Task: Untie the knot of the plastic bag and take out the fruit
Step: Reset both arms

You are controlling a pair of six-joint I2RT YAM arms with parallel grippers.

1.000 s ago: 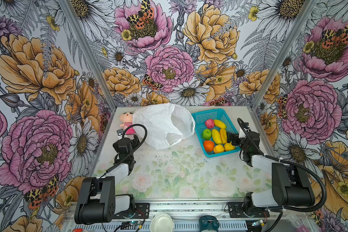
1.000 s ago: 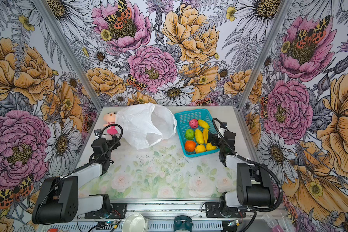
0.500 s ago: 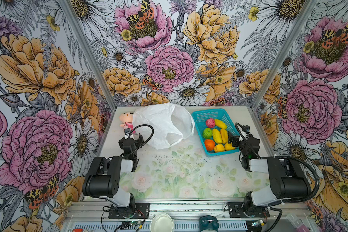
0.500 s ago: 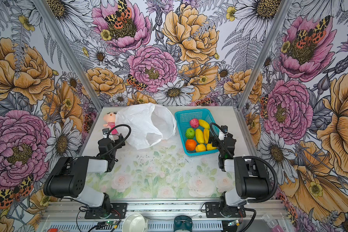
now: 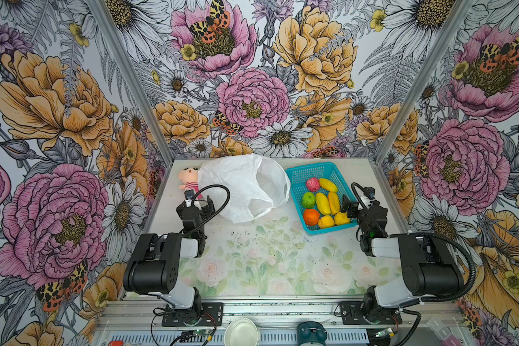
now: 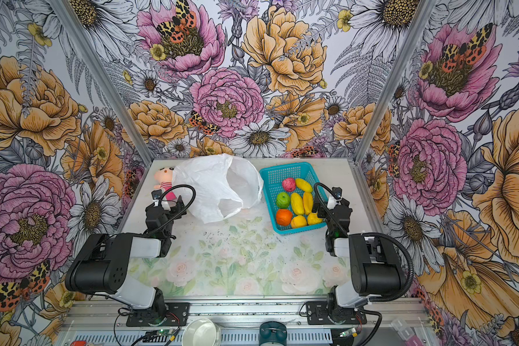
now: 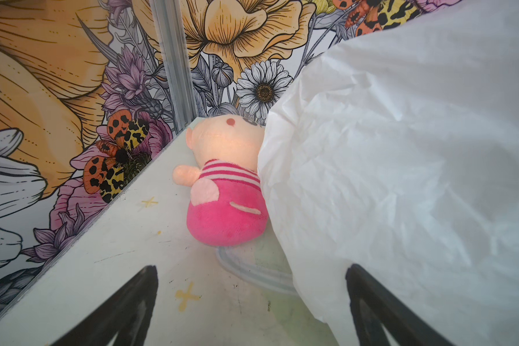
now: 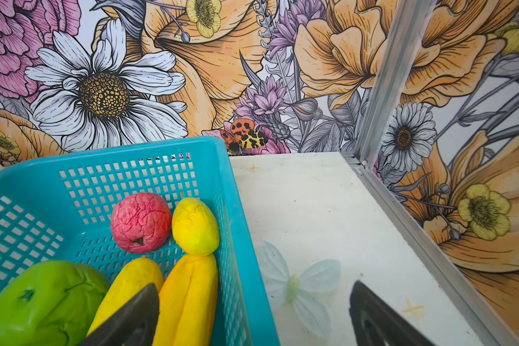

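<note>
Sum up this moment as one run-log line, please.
plastic bag: mouth open | fruit: in teal basket | left gripper: open, empty, beside bag | right gripper: open, empty, at basket edge

I register a translucent white plastic bag (image 5: 240, 182), a teal mesh basket (image 5: 310, 173), pink-red, green, orange and yellow fruit (image 5: 322, 203), and a pink, white-striped plush doll (image 5: 188, 179).
</note>
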